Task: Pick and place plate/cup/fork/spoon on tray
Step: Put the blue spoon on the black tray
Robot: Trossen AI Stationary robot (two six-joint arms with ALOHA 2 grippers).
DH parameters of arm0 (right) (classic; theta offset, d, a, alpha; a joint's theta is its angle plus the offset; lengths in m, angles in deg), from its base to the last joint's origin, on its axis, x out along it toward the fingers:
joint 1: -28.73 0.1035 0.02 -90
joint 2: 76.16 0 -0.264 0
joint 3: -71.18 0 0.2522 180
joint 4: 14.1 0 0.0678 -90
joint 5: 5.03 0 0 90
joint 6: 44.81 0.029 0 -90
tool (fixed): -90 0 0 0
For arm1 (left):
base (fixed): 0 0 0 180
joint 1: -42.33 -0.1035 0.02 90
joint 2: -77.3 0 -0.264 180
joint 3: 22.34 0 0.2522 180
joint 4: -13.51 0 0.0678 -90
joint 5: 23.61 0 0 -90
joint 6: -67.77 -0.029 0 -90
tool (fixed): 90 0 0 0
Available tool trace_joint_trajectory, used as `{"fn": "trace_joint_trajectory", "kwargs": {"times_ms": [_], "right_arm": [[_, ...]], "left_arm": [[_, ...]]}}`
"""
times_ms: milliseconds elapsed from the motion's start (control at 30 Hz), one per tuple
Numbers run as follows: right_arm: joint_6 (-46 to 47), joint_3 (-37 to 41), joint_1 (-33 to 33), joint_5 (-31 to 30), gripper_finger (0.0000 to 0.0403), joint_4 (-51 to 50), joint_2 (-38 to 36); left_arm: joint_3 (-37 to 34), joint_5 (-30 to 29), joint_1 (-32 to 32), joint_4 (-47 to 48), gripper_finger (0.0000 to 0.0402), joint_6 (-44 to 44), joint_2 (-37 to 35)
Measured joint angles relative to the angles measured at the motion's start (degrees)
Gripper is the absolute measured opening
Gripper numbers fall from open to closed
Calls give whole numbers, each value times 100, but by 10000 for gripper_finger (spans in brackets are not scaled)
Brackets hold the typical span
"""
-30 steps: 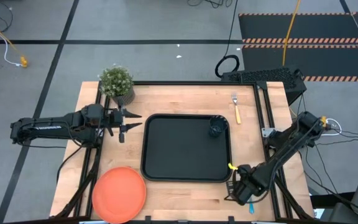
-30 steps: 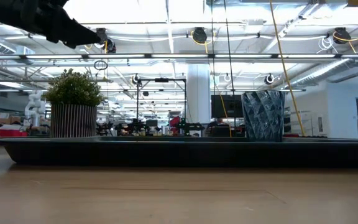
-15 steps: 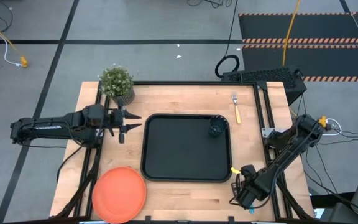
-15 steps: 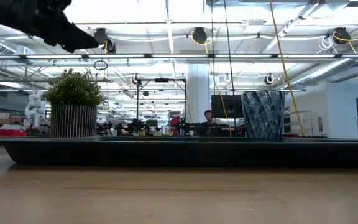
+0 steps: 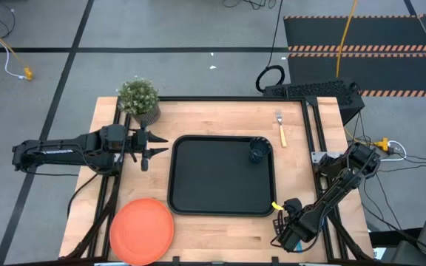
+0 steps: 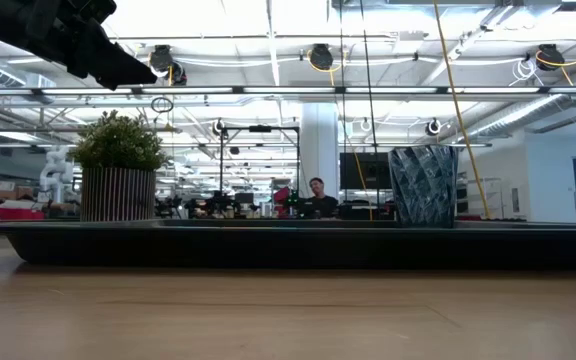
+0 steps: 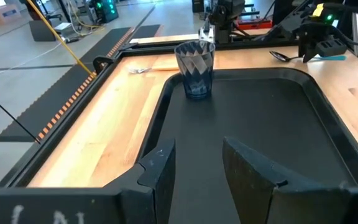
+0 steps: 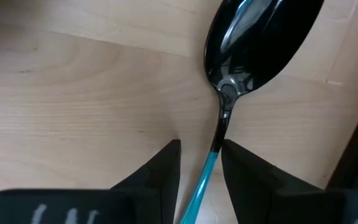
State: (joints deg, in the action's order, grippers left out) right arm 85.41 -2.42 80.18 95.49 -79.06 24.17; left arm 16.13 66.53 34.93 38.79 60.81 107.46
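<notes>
The slim spoon with the shiny dark bowl and light blue handle lies flat on the wooden table, just beside the black tray. My right gripper is open around its handle. The thin handle could slip out.
</notes>
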Motion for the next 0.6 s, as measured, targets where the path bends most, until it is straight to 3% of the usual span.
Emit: {"fn": "trace_joint_trajectory", "kwargs": {"times_ms": [133, 300, 600], "right_arm": [[-86, 3, 14, 0, 91, 11, 44], [-383, 12, 12, -33, 13, 28, -25], [-326, 34, 16, 122, 3, -274, -774]], "left_arm": [[0, -5, 0, -6, 136, 44, 0], [0, -11, 0, 55, 136, 173, 0], [0, -11, -2, 375, 136, 387, 0]]}}
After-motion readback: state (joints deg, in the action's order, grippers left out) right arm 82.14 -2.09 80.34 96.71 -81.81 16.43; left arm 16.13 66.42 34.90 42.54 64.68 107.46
